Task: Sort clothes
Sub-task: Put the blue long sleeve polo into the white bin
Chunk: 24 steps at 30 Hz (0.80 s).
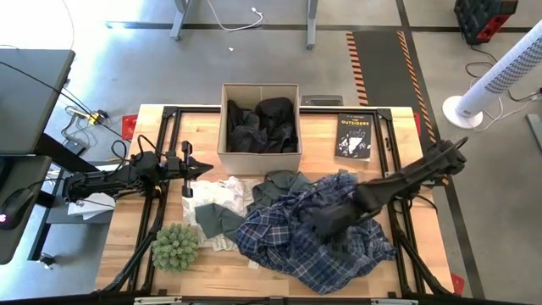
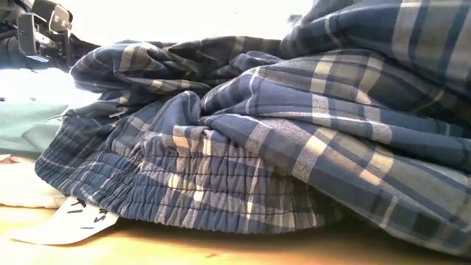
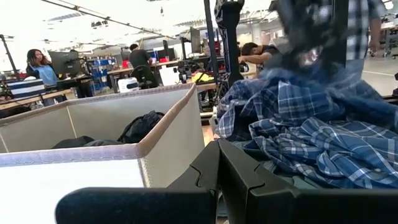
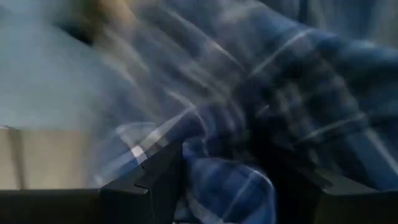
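Right gripper point(image 1: 326, 222) down in the middle of the blue-and-white plaid garment point(image 1: 318, 241), fingers point(image 4: 155, 180) apart with a fold of the plaid cloth bunched between them, seen in the right wrist view; whether actually pinched or only lying there, could not tell; plaid garment heaped over the right half of the counter point(image 1: 152, 144), filling nearly all of the low view point(image 2: 280, 147) with its gathered waistband at the front; dark green garment point(image 1: 284, 185) tucked under its far edge, near the cardboard box point(image 1: 261, 119); grey garment point(image 1: 216, 222) and white garment point(image 1: 222, 193) lying to the left of the plaid, touching one another; black clothes point(image 1: 262, 125) already down inside the box, also seen over the box wall in the left wrist view point(image 3: 140, 127); left gripper point(image 1: 196, 168) hovering just left of the white garment, beside the box's near left corner, fingers closed together and holding nothing; spiky green plant ball point(image 1: 175, 246) near the front left corner of the counter; black book point(image 1: 354, 135) lying flat to the right of the box; people at desks in the room beyond point(image 3: 40, 65).
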Each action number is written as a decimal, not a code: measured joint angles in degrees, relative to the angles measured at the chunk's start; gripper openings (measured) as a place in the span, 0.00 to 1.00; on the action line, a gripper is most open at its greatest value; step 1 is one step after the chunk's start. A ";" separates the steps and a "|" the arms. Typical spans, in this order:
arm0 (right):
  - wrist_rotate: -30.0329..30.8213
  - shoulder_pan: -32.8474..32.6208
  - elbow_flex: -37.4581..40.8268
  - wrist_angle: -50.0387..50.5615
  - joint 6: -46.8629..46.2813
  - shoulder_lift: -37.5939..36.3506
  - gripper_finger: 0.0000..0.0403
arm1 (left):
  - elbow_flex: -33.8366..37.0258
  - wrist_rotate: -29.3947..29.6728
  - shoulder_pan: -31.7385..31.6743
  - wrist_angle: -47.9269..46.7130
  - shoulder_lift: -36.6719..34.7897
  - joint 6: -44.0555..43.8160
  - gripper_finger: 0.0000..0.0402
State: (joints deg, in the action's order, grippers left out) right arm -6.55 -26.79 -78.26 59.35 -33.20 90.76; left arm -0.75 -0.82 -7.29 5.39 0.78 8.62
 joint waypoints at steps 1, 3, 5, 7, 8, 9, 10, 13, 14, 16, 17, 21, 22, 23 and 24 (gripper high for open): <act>1.15 0.28 1.43 3.84 -1.83 0.07 0.50 | 0.00 0.00 -0.01 0.00 0.02 -0.01 0.00; 6.43 1.03 4.05 11.71 -5.59 0.00 0.50 | 0.00 0.00 0.00 0.00 0.00 -0.01 0.00; 13.71 1.66 6.50 18.03 -9.75 0.07 0.50 | 0.00 0.00 -0.02 0.00 0.00 -0.02 0.00; 19.19 2.35 8.72 20.49 -14.29 0.01 0.50 | 0.00 0.00 0.00 0.00 0.00 0.00 0.00; 20.17 2.92 10.08 20.32 -15.13 0.00 0.50 | 0.00 0.00 0.00 0.00 0.00 -0.02 0.00; 20.06 3.51 11.65 18.80 -15.34 0.00 0.50 | 0.00 0.00 0.00 0.00 0.00 -0.02 0.00; 19.55 4.14 13.46 15.87 -14.77 0.00 0.51 | 0.00 0.00 -0.01 0.00 0.01 -0.02 0.00; 15.63 6.06 20.24 2.46 -12.18 0.00 0.54 | 0.00 0.00 -0.01 0.00 0.02 -0.01 0.00; 13.85 6.71 22.91 -3.81 -11.34 0.00 0.56 | 0.00 0.00 0.00 0.00 0.02 0.00 0.00; 10.22 8.07 28.64 -16.88 -10.42 0.02 0.60 | 0.00 0.00 0.00 0.00 0.02 0.00 0.00; 8.27 8.74 31.53 -23.18 -10.25 -0.01 0.61 | 0.00 0.00 -0.01 0.00 0.02 0.00 0.00; 8.47 10.28 39.50 -40.77 -12.71 -0.31 0.60 | 0.00 0.00 -0.01 0.01 0.02 0.00 0.00; 10.16 10.26 40.43 -42.04 -13.90 -0.35 0.56 | 0.00 -0.01 -0.02 0.05 0.04 -0.02 0.00; 11.73 10.17 40.99 -42.37 -15.10 -0.39 0.52 | 0.00 -0.04 -0.02 0.11 0.00 -0.02 0.00; 13.22 10.15 41.25 -42.36 -16.19 -0.39 0.46 | 0.00 -0.06 0.00 -0.15 -0.06 0.00 0.00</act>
State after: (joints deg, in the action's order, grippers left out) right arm 6.67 -16.64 -37.01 16.99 -49.38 90.37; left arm -0.75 -0.88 -7.29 5.24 0.71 8.62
